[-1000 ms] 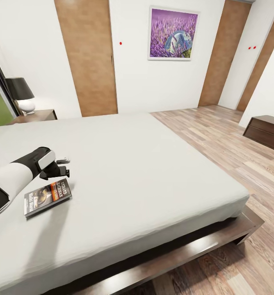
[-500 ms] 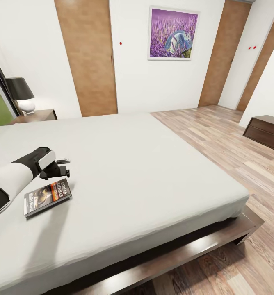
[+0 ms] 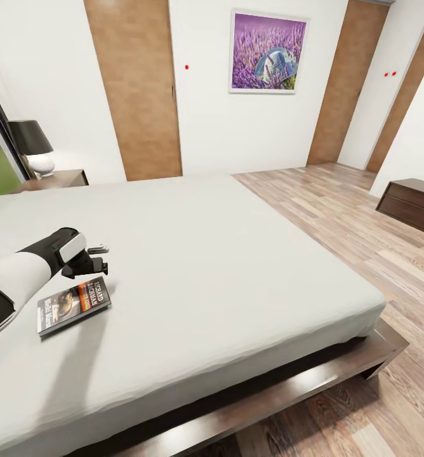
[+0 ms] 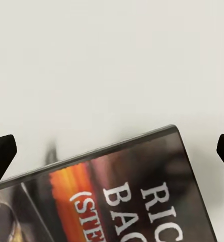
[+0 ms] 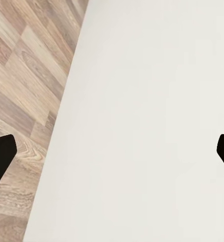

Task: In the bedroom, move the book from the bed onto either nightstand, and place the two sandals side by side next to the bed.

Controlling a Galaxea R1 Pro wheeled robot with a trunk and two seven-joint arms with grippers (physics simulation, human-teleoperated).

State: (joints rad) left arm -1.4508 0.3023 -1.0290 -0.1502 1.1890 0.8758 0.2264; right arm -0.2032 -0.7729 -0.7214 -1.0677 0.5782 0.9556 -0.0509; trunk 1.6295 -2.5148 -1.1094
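Nearest you, the dark wood bed frame (image 3: pixel 339 374) runs along the foot of the bed (image 3: pixel 225 266), whose off-white mattress spreads from 6 o'clock up to the middle of the head view. The paperback book (image 3: pixel 73 304) lies flat on that mattress at about 8 o'clock, cover up, with nothing else on the sheet around it.

Your left arm (image 3: pixel 21 279) reaches in from 9 o'clock, white forearm and black wrist angled down toward the mattress, and the left gripper (image 3: pixel 98 260) hangs just above the book's far edge, at its orange-band end. In the left wrist view the two black fingertips (image 4: pixel 1 156) sit wide apart at the picture's edges, so the jaws stand spread, with the book's (image 4: pixel 122 201) corner and white lettering between them and nothing clamped.

The right wrist view gives you what the head view does not: the right gripper (image 5: pixel 112 156), fingertips (image 5: pixel 1 159) also far apart and holding nothing, looks at the mattress edge (image 5: pixel 142 121) and the plank floor (image 5: pixel 26 101) beside it.

Farther off, at 10 o'clock beyond the bed, the nightstand (image 3: pixel 53 179) carries a lamp (image 3: pixel 33 147) with a black shade. At 3 o'clock a low dark cabinet (image 3: pixel 412 203) stands on the floor against the wall. On the far wall at 12 o'clock hangs a lavender picture (image 3: pixel 268 52) between two wooden panels (image 3: pixel 136 89).
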